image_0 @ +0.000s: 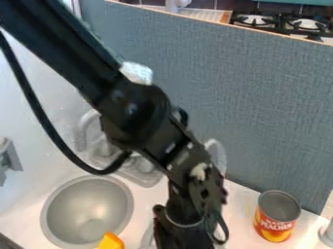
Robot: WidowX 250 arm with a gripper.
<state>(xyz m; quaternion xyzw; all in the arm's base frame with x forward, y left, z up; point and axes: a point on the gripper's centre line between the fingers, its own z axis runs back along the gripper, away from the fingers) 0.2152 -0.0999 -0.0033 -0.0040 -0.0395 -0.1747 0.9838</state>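
Observation:
The black gripper (185, 234) hangs at the bottom edge, right of centre, its lower end cut off by that edge. To its right, a separate open-topped can (276, 220) with a red and yellow peach label stands upright on the white counter. Left of the gripper is a round grey sink bowl (58, 214). An orange object (111, 241), partly cut off at the bottom, overlaps the bowl's lower right side. What the gripper may hold is hidden.
A grey-blue panel (260, 107) rises behind the counter. A grey faucet-like fixture (84, 129) stands partly behind the arm. A pale object (327, 233) is at the lower right edge, and a stove (280, 22) lies beyond the panel.

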